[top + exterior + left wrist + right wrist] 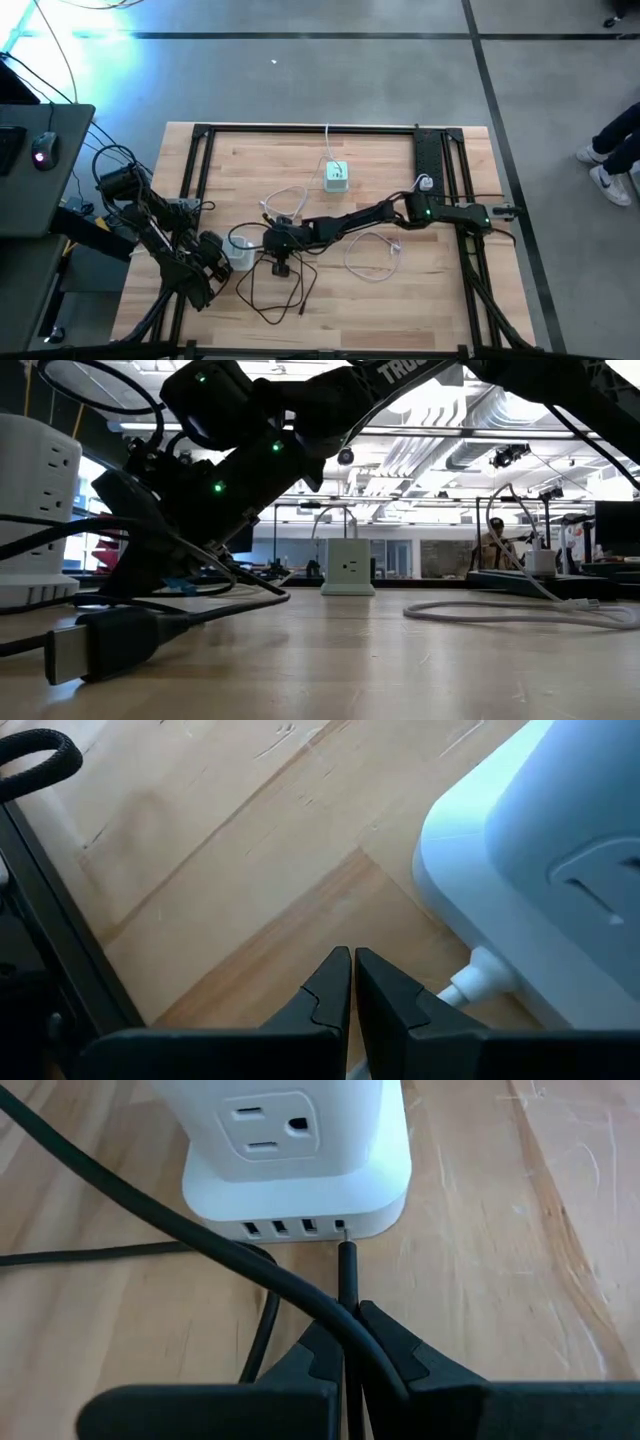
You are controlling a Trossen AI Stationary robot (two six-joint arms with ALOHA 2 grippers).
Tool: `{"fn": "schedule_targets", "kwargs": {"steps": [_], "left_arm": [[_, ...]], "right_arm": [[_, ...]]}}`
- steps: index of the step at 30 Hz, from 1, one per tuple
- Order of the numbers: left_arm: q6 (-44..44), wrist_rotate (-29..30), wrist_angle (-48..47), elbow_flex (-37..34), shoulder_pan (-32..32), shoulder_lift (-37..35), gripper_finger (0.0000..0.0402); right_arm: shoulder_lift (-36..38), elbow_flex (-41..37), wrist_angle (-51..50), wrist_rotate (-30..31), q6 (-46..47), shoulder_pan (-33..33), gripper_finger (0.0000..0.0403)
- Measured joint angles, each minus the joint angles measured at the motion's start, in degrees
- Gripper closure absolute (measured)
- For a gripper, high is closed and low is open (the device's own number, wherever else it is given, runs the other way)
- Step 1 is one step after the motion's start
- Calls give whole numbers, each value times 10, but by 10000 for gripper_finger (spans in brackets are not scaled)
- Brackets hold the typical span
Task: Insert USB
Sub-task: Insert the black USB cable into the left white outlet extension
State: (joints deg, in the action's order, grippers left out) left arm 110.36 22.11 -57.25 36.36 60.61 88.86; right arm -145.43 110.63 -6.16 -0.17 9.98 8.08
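A white power tower point(300, 1150) stands on the wooden table, with a row of USB ports along its base. My right gripper point(350, 1325) reaches in from the table's right and is shut on a thin black USB plug point(345, 1265). The plug's tip meets the rightmost port point(342, 1228). In the high view the tower point(240, 250) sits between my two grippers. My left gripper point(352, 960) is shut and holds nothing. It hovers just beside the tower's base point(500, 890), by a white cord plug point(480, 975). My right gripper pinches the black USB plug between its two fingers, behind the plug's front end point(346, 1295). The fingers lie along the plug and slant down from the table's right. The plug sticks out ahead of them, clear of the table, its tip at the tower's rightmost port.
A thick black cable point(200, 1230) crosses just over my right gripper's fingers, and its loops lie near the table's front point(275, 295). A small white charger cube point(336, 177) stands toward the far edge. White cords point(375, 255) curl at centre right. A black frame point(320, 130) rims the table.
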Motion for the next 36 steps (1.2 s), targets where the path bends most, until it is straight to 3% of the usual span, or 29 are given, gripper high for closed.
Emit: {"fn": "schedule_targets", "kwargs": {"steps": [9,21,36], "left_arm": [[6,-7,3,0,18,0,401],[5,-1,4,0,16,0,401],[4,4,4,0,17,0,401]], "right_arm": [[2,-145,225,-45,71,-10,403],[-1,-92,154,-43,71,-6,403],[-2,-105,187,-31,29,-2,403]]}}
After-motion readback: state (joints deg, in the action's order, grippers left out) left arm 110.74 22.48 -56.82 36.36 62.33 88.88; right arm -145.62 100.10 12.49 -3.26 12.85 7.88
